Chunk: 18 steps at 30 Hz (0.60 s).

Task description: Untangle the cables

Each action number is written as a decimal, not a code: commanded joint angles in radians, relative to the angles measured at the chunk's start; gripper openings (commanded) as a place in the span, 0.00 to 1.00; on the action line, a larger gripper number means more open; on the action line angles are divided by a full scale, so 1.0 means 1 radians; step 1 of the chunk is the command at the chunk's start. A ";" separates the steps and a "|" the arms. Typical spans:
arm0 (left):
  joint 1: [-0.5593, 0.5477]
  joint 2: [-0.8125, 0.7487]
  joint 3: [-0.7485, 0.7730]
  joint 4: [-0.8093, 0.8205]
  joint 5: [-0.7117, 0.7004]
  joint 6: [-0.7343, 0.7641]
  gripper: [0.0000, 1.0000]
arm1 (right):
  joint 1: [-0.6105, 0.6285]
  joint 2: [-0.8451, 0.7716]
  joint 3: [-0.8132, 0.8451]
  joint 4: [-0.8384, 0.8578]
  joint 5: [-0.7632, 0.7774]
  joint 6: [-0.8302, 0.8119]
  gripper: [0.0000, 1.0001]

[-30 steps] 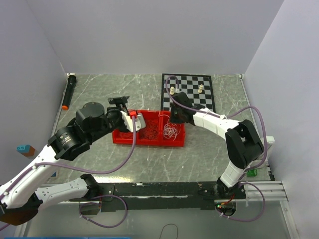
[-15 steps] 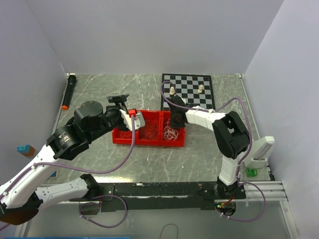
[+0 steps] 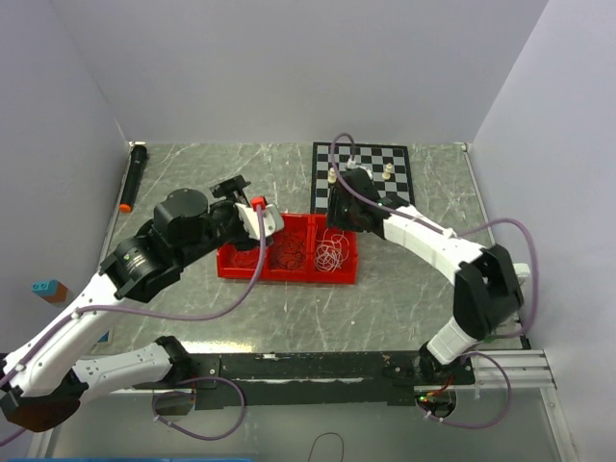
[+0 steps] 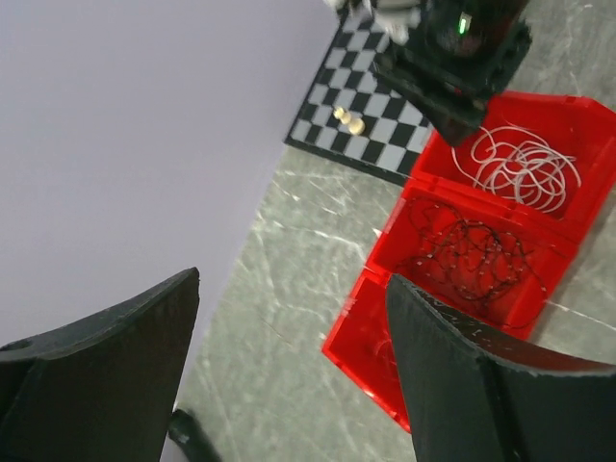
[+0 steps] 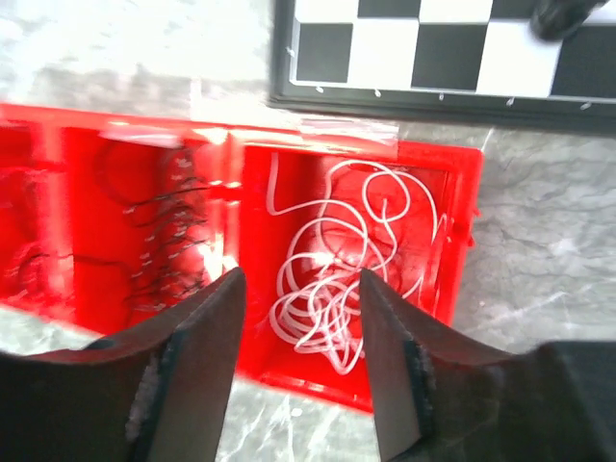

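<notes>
Cables (image 3: 330, 255) in bin, both end effectors spread

White cable (image 5: 332, 279) lies in loose loops in the right compartment of the red bin (image 3: 289, 277), mid-desk (image 3: 192, 183). Black cable (image 4: 472, 260) sits in the middle compartment, w/ a wall between it and the white. Right end effector (image 5: 300, 318) hovers over the white compartment, fingers apart, nothing pinched. Left end effector (image 4: 289, 375) hangs above the bin's left rear, fingers wide, empty. Chessboard (image 3: 380, 159) just behind bin, small pieces on it.
</notes>
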 commanded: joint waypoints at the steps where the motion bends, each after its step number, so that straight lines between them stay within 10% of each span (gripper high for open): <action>1: 0.065 0.081 0.047 -0.044 0.028 -0.170 0.81 | 0.005 -0.136 -0.022 -0.033 0.039 -0.003 0.60; 9: 0.289 0.319 0.280 -0.259 0.163 -0.381 0.80 | -0.031 -0.277 -0.215 -0.001 0.055 -0.029 0.70; 13: 0.300 0.402 0.376 -0.349 0.127 -0.490 0.86 | -0.031 -0.399 -0.312 0.060 -0.008 -0.067 1.00; 18: 0.318 0.470 0.437 -0.405 0.081 -0.599 0.99 | -0.031 -0.454 -0.315 0.007 -0.034 -0.076 1.00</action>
